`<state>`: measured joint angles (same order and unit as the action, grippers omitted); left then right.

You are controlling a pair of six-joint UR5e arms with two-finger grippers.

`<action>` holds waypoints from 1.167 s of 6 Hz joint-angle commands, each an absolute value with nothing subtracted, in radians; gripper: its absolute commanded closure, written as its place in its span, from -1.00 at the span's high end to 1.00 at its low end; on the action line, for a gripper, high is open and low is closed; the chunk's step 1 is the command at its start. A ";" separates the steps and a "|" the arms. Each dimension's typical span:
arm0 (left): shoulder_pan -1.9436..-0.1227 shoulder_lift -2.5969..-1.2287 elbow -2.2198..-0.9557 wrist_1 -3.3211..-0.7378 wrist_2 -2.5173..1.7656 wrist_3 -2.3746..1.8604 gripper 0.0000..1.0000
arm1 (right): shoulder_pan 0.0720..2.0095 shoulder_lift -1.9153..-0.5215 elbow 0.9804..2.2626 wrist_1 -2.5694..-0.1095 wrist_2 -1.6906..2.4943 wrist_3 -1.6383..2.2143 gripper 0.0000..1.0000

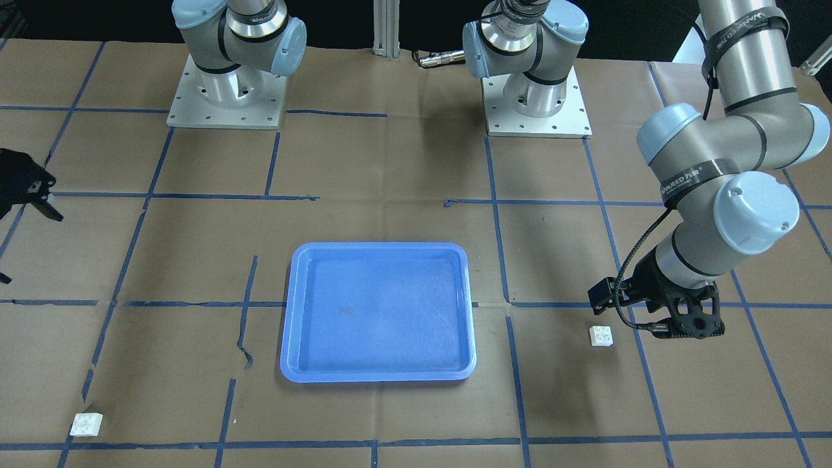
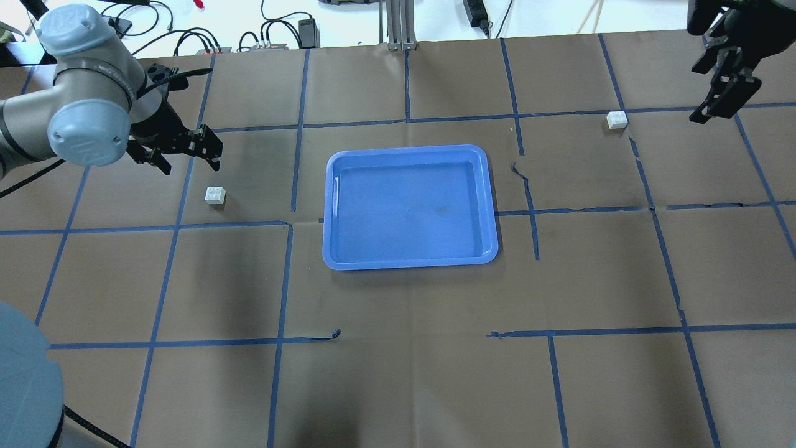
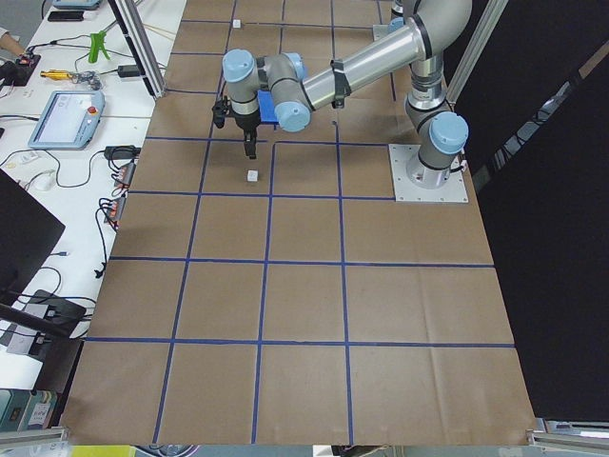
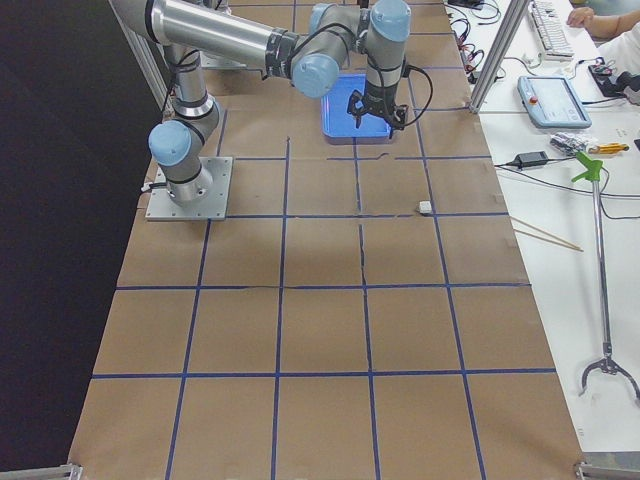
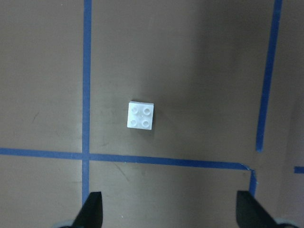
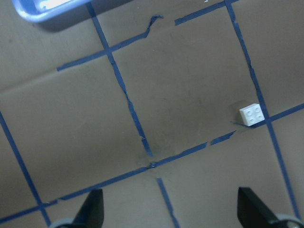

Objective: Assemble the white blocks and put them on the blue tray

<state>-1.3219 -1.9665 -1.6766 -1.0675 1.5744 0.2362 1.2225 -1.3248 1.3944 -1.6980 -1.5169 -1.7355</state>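
Note:
One white block [image 2: 215,195] lies on the table left of the blue tray [image 2: 410,264]. My left gripper [image 2: 189,163] hovers open just beyond it. In the left wrist view the block [image 5: 141,115] sits studs up, ahead of and between the open fingertips [image 5: 93,205]. The other white block [image 2: 617,119] lies at the far right, on a tape line. My right gripper [image 2: 715,99] hangs open and empty to its right. In the right wrist view that block [image 6: 252,114] is off to the right. The tray holds nothing.
Brown paper with blue tape grid lines covers the table. The two arm bases [image 1: 227,97] stand on plates at the robot's side. Cables and tools [image 2: 267,37] lie beyond the table's far edge.

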 commanded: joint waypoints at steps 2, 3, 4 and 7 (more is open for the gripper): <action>-1.319 -2.098 -1.724 -0.888 1.575 0.480 0.98 | 1.195 -0.972 0.951 -1.658 -1.448 -2.116 0.99; -1.319 -2.108 -1.738 -0.864 1.575 0.479 0.98 | 1.166 -0.916 0.912 -1.605 -1.375 -2.164 1.00; -1.319 -2.106 -1.741 -0.868 1.577 0.479 0.95 | 1.152 -0.884 0.916 -1.591 -1.344 -2.196 1.00; -1.319 -2.103 -1.744 -0.876 1.586 0.431 -0.21 | 1.085 -0.729 0.920 -1.597 -1.083 -2.283 0.99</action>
<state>-1.3192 -2.1032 -1.7432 -0.8749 1.5861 0.4402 1.1093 -0.7806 0.9193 -1.5967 -1.1869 -2.2691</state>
